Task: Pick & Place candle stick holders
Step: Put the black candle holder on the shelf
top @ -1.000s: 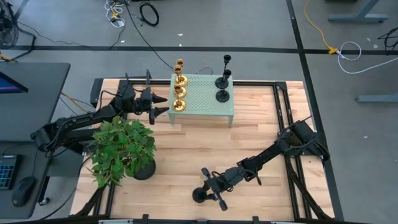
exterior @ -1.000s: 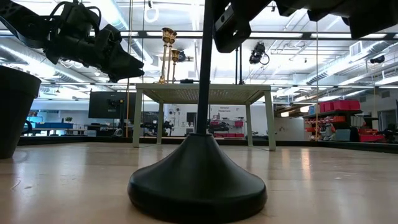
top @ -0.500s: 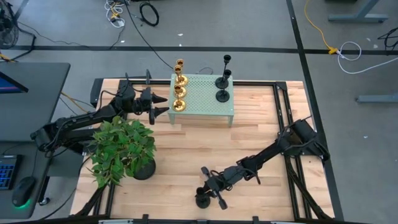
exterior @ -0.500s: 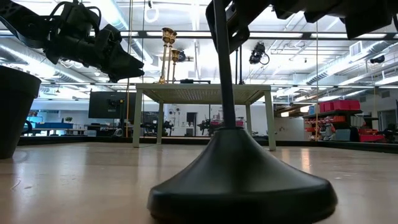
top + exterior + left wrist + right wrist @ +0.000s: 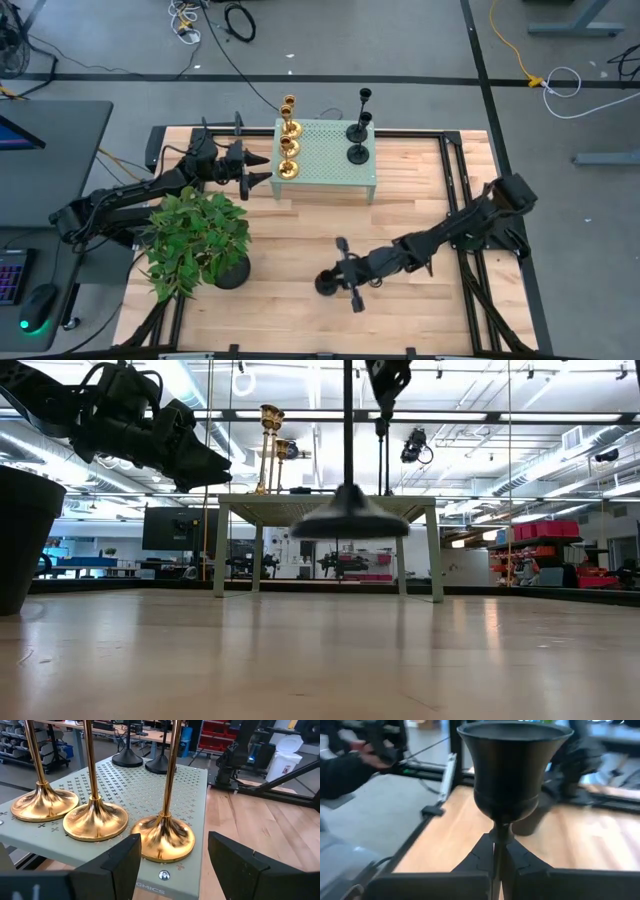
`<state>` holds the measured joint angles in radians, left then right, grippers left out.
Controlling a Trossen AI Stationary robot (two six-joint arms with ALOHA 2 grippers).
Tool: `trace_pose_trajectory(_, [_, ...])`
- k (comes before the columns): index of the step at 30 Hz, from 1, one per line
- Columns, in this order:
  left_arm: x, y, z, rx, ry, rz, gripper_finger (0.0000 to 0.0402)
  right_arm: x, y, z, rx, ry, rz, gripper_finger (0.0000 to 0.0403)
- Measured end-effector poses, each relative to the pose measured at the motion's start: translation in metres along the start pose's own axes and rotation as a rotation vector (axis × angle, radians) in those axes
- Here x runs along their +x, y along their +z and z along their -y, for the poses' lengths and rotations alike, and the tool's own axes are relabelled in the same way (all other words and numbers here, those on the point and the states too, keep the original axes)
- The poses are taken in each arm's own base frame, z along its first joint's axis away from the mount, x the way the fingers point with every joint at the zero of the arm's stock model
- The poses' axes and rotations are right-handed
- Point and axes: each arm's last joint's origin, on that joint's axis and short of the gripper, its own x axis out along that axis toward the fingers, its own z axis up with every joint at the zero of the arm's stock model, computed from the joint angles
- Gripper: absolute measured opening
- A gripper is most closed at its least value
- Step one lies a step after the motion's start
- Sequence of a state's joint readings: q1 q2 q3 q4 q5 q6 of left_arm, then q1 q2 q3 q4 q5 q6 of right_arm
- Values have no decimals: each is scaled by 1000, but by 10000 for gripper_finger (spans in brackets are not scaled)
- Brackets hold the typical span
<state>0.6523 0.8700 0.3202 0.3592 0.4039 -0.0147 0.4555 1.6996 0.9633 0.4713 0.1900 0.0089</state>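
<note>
High view showed the right gripper clamped on a black holder, lifted off the table; left gripper gaped wide beside the stand.

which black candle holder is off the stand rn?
The black holder gripped at its stem by the right hand, lifted clear of the table near the front edge. The other two black holders stand on the pale green stand.

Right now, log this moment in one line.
right pincer: shut on black candle holder, lifted off table | left pincer: open beside green stand
</note>
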Motion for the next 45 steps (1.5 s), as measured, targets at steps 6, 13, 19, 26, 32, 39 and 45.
trace_pose_trajectory(6, [0, -1, 0, -3, 0, -5, 231, -26, 6, 31, 7, -109, 36, 2])
trace_pose_trajectory(13, [0, -1, 0, -7, 0, -14, 231, -71, 29, 57, -39, -177, 124, 2])
trace_pose_trajectory(19, [0, -2, 0, -9, -2, -20, 231, -110, 38, 86, -45, -293, 123, 2])
trace_pose_trajectory(26, [0, -1, 0, -5, -2, -12, 231, -142, 50, 120, -29, -396, 163, 2])
trace_pose_trajectory(32, [0, -1, 0, -6, -2, -14, 231, -159, 48, 148, -17, -512, 127, 2])
trace_pose_trajectory(39, [0, -1, 0, -5, 7, -14, 231, -171, 43, 176, 67, -552, 139, 2])
trace_pose_trajectory(45, [0, -1, 0, -4, 9, -14, 231, -180, 42, 192, 127, -567, 131, 2])
